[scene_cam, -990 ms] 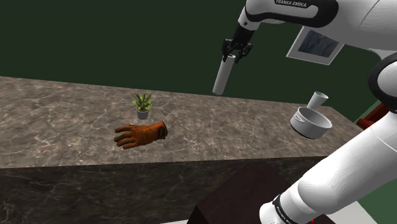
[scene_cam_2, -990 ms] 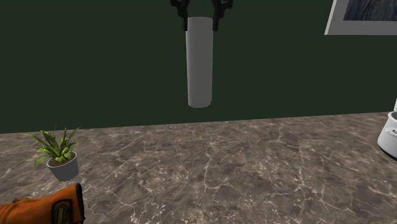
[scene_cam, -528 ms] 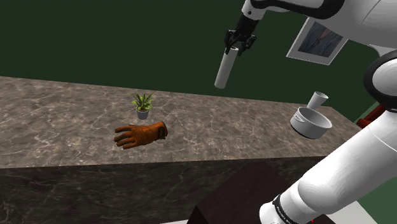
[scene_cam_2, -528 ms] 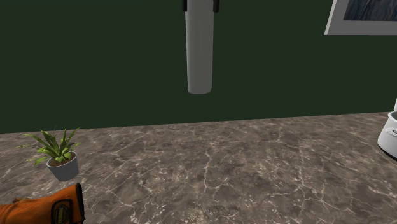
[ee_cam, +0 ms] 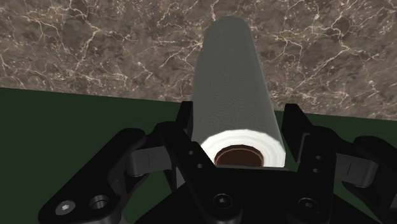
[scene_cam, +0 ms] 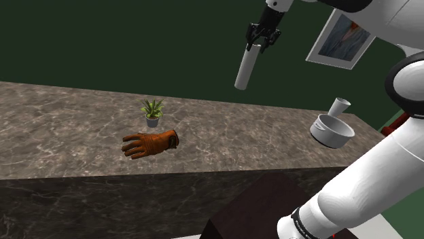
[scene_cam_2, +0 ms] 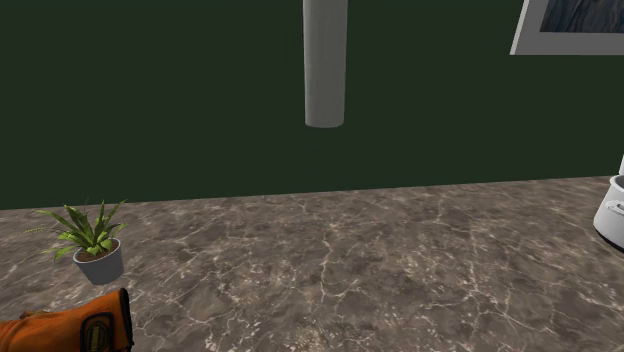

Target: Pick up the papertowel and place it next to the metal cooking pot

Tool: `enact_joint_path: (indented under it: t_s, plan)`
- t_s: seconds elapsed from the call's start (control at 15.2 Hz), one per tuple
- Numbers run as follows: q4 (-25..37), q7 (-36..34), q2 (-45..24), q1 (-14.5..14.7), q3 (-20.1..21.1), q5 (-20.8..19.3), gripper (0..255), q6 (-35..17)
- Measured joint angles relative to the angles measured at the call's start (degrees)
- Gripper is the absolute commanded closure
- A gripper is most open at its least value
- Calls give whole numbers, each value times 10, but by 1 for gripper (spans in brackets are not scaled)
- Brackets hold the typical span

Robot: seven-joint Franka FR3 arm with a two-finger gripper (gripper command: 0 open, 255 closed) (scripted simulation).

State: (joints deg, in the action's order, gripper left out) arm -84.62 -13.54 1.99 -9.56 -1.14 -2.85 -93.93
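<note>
Jaws clamped on the paper towel roll (scene_cam: 247,66) at its upper end. The black fingers (ee_cam: 296,130) press both sides of the white roll, and its brown core (ee_cam: 240,156) faces the wrist camera.

Roll hangs in the air, near vertical with a slight tilt in the shoulder view. Its lower end is well clear of the counter (scene_cam: 68,122), which is brown marble with pale veins.

Landmark = pot (scene_cam: 331,130), pale grey, sitting on the counter.
- Roll: high above and to the pot's left in the shoulder view, well apart from it, not placed beside it yet.
- Second exterior view: roll (scene_cam_2: 324,60) comes down from the top edge against the dark green wall (scene_cam_2: 150,100). The pot (scene_cam_2: 612,212) is cut by the right edge, lower than the roll and well off to its right.
- Cup (scene_cam: 340,106): just behind the pot.
- Potted plant (scene_cam: 152,112): well to the pot's left in the shoulder view.
- Glove (scene_cam: 150,143): orange-brown, lying flat, also well to the pot's left, nearer the counter's front edge than the plant.
- Framed picture (scene_cam: 338,41): on the wall above the pot.

Writing: the glove cuff carries a small patch (scene_cam_2: 98,330), print too small to read.
</note>
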Motion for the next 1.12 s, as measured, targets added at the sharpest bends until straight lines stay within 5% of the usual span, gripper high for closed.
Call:
enact_joint_path:
  t_s: [1.12]
  plan:
    - [-95,221,92,-92,-130,18,255,-8]
